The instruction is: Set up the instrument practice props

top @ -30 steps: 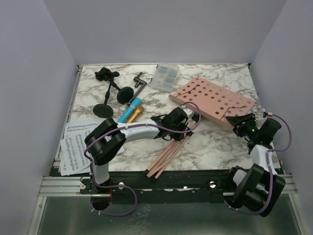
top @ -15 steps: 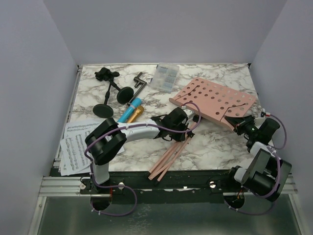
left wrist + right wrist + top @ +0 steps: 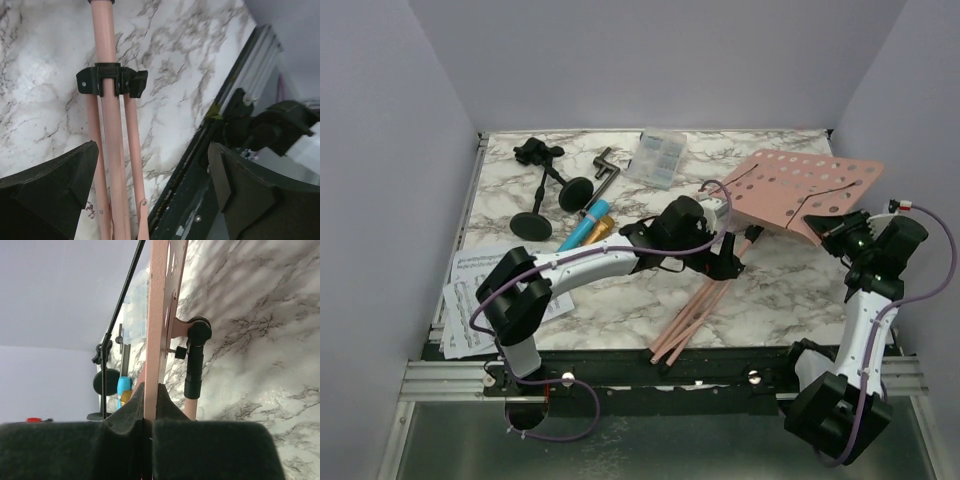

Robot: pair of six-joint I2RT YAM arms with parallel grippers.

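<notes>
The pink perforated music rack (image 3: 808, 188) is tilted up off the table at the right. My right gripper (image 3: 845, 232) is shut on its near edge, and the plate's edge (image 3: 159, 315) shows pinched between the pads (image 3: 151, 395). The rose-gold tripod legs (image 3: 696, 308) trail toward the front edge. My left gripper (image 3: 720, 262) is open above them; the legs (image 3: 112, 150) run between its fingers (image 3: 50, 192), close to the left one, and no pad touches them. Blue (image 3: 580, 230) and gold (image 3: 601, 229) microphones lie mid-left. Two black round-based poles (image 3: 533, 224) (image 3: 576, 192) lie behind. White music pages (image 3: 470, 295) sit front left.
A small clear plastic box (image 3: 658, 156) and a dark T-shaped part (image 3: 605, 166) lie at the back. The table's black front rail (image 3: 200, 175) is well in front of the left gripper. Grey walls close in both sides and the back.
The right gripper shut on the rack's edge and raised it, tilting the rack up. The left gripper opened and moved right; the legs slid right with the rack.
</notes>
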